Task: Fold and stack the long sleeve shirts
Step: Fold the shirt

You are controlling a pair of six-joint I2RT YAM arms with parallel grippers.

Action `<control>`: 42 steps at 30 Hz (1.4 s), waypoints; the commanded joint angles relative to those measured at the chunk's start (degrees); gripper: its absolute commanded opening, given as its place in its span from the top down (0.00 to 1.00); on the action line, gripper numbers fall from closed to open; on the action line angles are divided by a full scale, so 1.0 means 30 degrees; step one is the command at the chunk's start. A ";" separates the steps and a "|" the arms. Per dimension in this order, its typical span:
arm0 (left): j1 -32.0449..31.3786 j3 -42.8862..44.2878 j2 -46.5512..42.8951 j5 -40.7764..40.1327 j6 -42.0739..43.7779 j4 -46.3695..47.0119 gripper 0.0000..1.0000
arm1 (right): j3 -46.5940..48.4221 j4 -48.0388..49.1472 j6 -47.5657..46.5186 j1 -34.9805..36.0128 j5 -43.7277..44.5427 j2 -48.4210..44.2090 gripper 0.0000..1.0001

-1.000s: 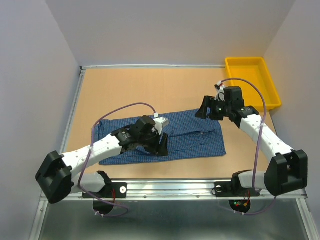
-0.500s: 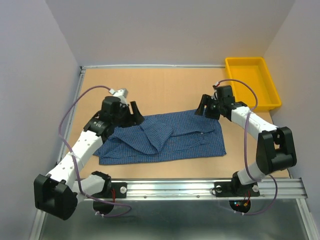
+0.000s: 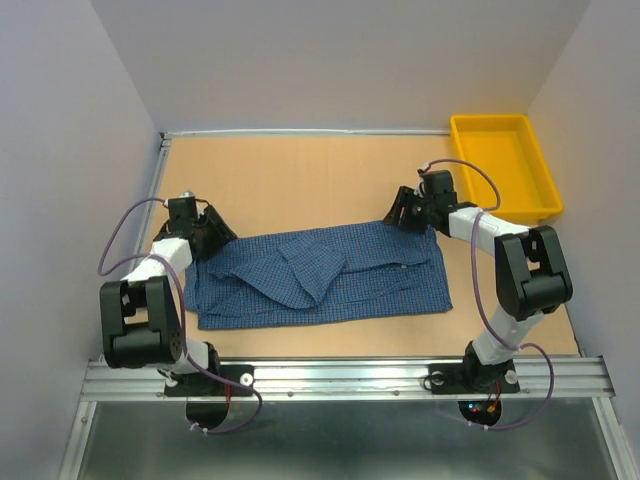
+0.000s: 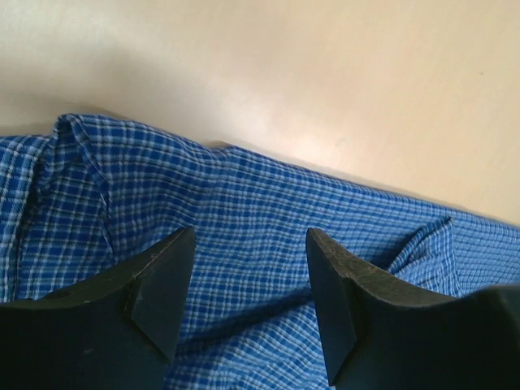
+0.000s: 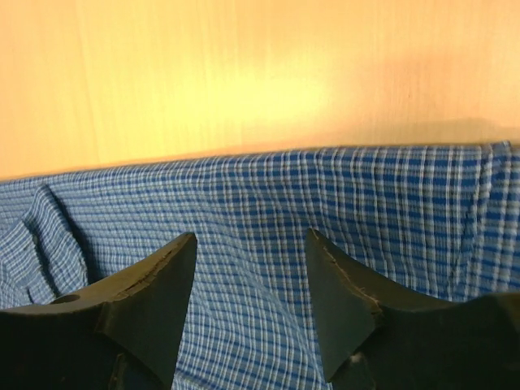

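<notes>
One long sleeve shirt (image 3: 330,275) of blue check cloth lies flat across the middle of the table, with a folded flap (image 3: 312,262) resting on its centre. My left gripper (image 3: 214,233) hovers at the shirt's far left corner. Its jaws are open, with check cloth (image 4: 244,203) showing between and beyond the fingertips (image 4: 166,268). My right gripper (image 3: 401,212) is at the far right corner. It is open too, over the shirt's straight far edge (image 5: 268,195), and nothing is pinched between its fingers (image 5: 166,276).
A yellow bin (image 3: 535,170) sits at the table's far right, just beyond the right arm. Bare wooden tabletop (image 3: 300,180) lies behind the shirt. Grey walls close off the left, the back and the right.
My left arm has swung from the shirt's middle out to its far left corner, leaving a flap folded on the centre. My right gripper has edged left and further back along the far edge.
</notes>
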 commanded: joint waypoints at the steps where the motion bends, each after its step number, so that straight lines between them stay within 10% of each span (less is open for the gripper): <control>1: 0.0829 0.0685 0.1892 0.0762 -0.0777 0.2411 0.33 | 0.1016 0.2057 0.0673 -0.0323 0.0121 0.1226 0.41; 21: 0.2766 0.2210 0.3136 0.1528 -0.0811 0.3028 0.31 | 0.2890 0.2383 -0.0436 -0.3050 0.0913 0.2436 0.44; 32: 0.2444 0.0778 -0.3425 -0.1345 0.3408 0.0096 0.19 | 0.5495 -0.4444 -0.4917 0.4758 0.4252 -0.0849 0.33; 42: 0.0862 -0.1071 -0.5423 -0.0670 0.4347 0.0301 0.19 | 0.9742 -0.5736 -0.8669 0.9401 0.2762 0.2487 0.33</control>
